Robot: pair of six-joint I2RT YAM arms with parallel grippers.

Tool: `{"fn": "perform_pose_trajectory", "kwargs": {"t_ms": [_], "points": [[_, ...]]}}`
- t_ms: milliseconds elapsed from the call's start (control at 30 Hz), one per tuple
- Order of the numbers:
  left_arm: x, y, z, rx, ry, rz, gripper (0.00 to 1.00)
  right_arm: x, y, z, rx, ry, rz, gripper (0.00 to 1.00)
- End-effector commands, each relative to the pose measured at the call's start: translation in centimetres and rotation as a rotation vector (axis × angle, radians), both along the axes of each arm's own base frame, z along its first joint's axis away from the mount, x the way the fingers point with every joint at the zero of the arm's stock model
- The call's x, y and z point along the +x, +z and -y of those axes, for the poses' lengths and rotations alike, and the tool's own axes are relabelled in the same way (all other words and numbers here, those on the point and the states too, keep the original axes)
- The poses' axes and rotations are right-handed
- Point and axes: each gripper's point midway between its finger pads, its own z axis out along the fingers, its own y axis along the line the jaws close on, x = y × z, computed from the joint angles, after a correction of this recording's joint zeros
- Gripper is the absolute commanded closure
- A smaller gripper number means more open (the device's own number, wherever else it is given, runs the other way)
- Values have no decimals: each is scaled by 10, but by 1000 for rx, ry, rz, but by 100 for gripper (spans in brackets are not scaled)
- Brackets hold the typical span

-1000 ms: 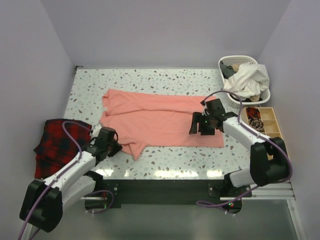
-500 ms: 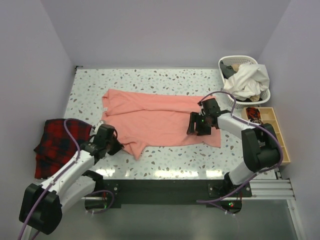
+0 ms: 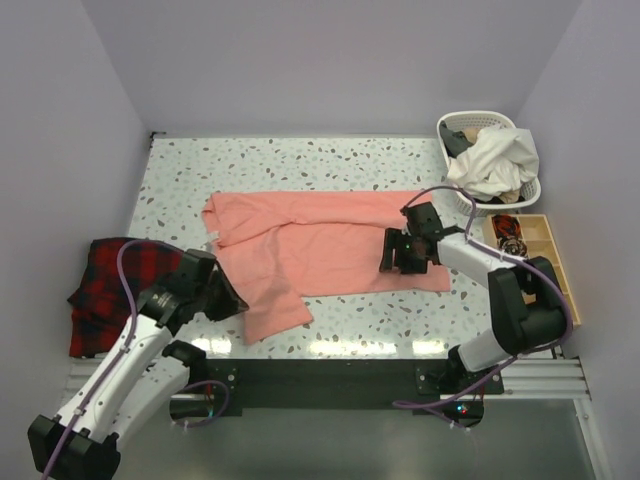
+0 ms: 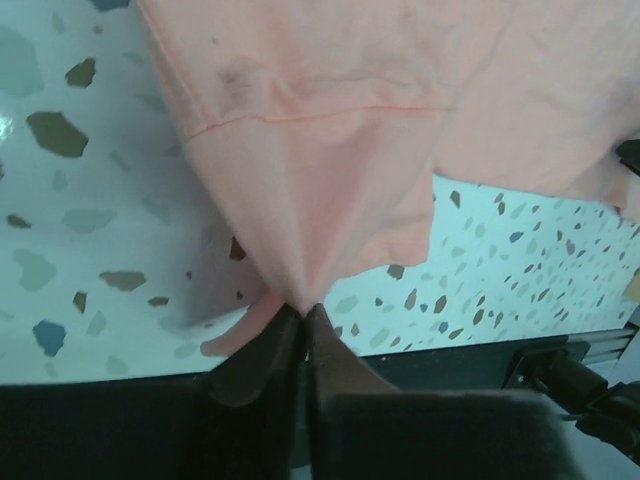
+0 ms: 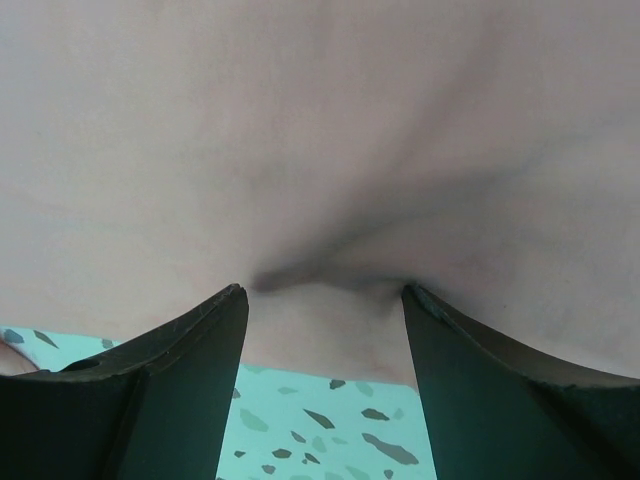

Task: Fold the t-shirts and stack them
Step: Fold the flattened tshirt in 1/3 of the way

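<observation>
My left gripper [image 4: 298, 312] has its 2 fingers pressed tight together on a pinch of the salmon-pink t-shirt [image 4: 330, 120]. The cloth fans out from that pinch in a taut cone, and a small tongue of fabric pokes out to the left of the tips. Below the fingers I see the speckled table [image 3: 300, 160] and its dark near edge.

From above, that pinch is on the shirt's near-left flap, which is drawn toward the front edge. The rest of the shirt lies spread across the middle of the table, rumpled along its left side.

Over on the right, my right gripper [image 5: 322, 295] has its jaws well apart, with a soft crease of pink cloth running between the 2 tips. I can't tell if the tips actually touch the fabric. It sits at the shirt's right end, close to the near-right corner.

Off the table's left edge lies a red-and-black plaid cloth [image 3: 105, 285]. At the far right stands a white basket [image 3: 455, 125] heaped with white clothes [image 3: 495, 160], with a wooden tray [image 3: 545, 245] just in front of it.
</observation>
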Motion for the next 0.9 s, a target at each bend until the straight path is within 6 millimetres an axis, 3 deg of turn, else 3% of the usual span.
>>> {"fn": "perform_pose_trajectory", "kwargs": {"t_ms": [0, 67, 100, 233, 267, 333, 367, 400, 433, 467, 500, 533, 600, 633, 700, 733, 867], "points": [[-17, 16, -16, 68, -5, -15, 69, -31, -9, 26, -106, -15, -77, 32], [-11, 23, -20, 89, 10, 16, 44, -28, 2, 23, -90, 3, -50, 32], [-8, 25, -20, 92, 15, 26, 37, -27, 7, 22, -85, 8, -41, 32], [22, 46, -20, 101, 72, 114, 30, -16, 40, 18, -64, 32, 39, 31], [42, 62, -22, 109, 107, 196, 24, -10, 52, 16, -60, 33, 65, 31], [63, 71, -23, 140, 128, 241, 16, -2, 69, 14, -48, 26, 113, 30], [86, 89, -24, 150, 160, 332, 13, 9, 88, 11, -32, 20, 174, 30], [99, 95, -24, 171, 151, 371, 11, 15, 95, 8, -14, 17, 202, 29], [114, 87, -25, 210, 168, 349, 6, 24, 106, 3, 9, 14, 241, 27], [138, 100, -26, 226, 200, 415, 6, 35, 108, -1, 23, 12, 259, 27], [150, 99, -27, 255, 194, 426, 5, 39, 110, -6, 39, 22, 254, 27], [167, 78, -35, 295, 218, 366, 5, 50, 118, -10, 44, 27, 269, 27], [194, 73, -29, 252, 203, 372, 11, 57, 106, -11, 25, 33, 222, 27], [205, 54, -32, 249, 200, 329, 14, 63, 109, -12, 16, 40, 230, 28], [223, 47, -28, 239, 182, 357, 17, 66, 100, -12, 0, 45, 204, 28], [230, 30, -31, 260, 180, 325, 18, 68, 98, -12, -3, 46, 202, 28], [263, 23, -30, 278, 154, 372, 21, 70, 82, -15, -3, 55, 171, 28]]}}
